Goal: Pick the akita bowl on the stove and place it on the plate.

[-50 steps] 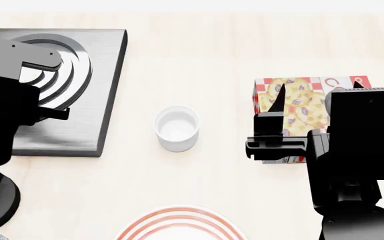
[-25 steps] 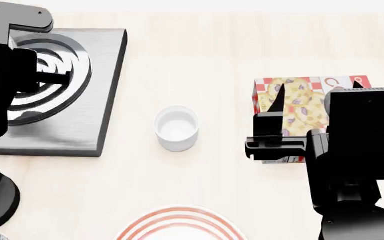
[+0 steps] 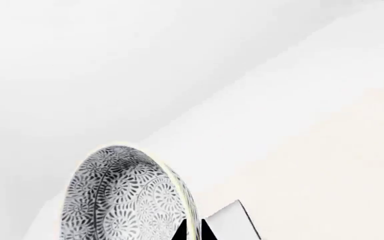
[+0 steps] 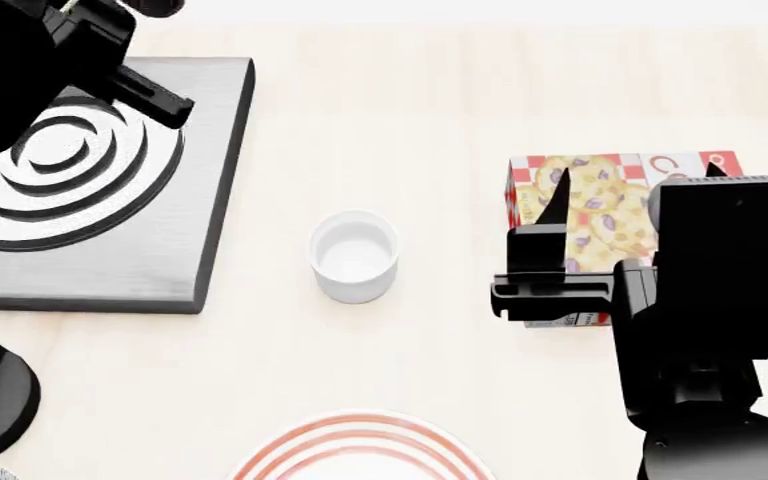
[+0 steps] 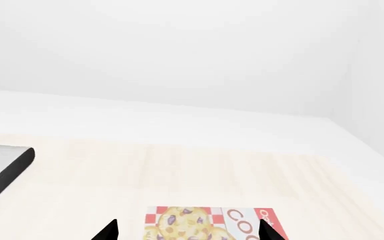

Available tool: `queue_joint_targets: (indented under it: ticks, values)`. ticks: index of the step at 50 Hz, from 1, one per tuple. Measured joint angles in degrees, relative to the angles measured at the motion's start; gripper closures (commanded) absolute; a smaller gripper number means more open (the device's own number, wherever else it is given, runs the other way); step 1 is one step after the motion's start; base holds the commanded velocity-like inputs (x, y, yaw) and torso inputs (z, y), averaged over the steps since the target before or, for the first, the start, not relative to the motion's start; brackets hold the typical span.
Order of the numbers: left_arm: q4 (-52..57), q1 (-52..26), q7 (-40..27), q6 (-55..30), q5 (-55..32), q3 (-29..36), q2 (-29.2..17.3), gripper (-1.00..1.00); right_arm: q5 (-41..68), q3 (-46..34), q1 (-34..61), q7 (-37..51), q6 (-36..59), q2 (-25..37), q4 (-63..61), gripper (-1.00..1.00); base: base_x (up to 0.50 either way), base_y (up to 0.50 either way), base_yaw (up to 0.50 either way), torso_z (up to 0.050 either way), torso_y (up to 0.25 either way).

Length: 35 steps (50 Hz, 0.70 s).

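White cup (image 4: 353,256) (upright), cookie box (image 4: 584,200)

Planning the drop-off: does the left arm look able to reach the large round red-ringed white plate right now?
Probably yes. The left gripper holds the speckled bowl raised; the plate looks bare where visible, and only the small white cup stands nearby.

- Akita bowl (image 3: 128,197): grey-white with fine dark floral pattern on its inner wall, tilted on edge in the left wrist view.
- Stove (image 4: 131,220): flat dark-grey slab, concentric ring burner bare.
- Plate (image 4: 357,450): white, red-ringed rim, partly in view.
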Motion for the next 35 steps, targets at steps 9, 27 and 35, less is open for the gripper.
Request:
queue_joint_targets:
  ticks: [9,27,35]
  values:
    - [12.7,-3.1,5.1,-1.8,0.4,7.7,-4.5,1.0,0.1,-0.1,0.0,0.1,-0.2,0.1,0.1,-1.0,0.0,0.0,0.0,0.0,0.0]
    - [31.3,-6.3,11.6,-2.2,2.1,20.3,-12.0,1.0,0.6,0.0,0.0,0.6,0.3,0.2,-0.4,-1.0,0.0,0.0,0.0,0.0,0.001]
    - [36.9,-6.5,13.0,-1.9,3.4,24.9,-14.5,1.0,0.6,-0.1,0.0,0.8,0.0,0.3,-0.2,-1.0,0.0,0.0,0.0,0.0,0.0]
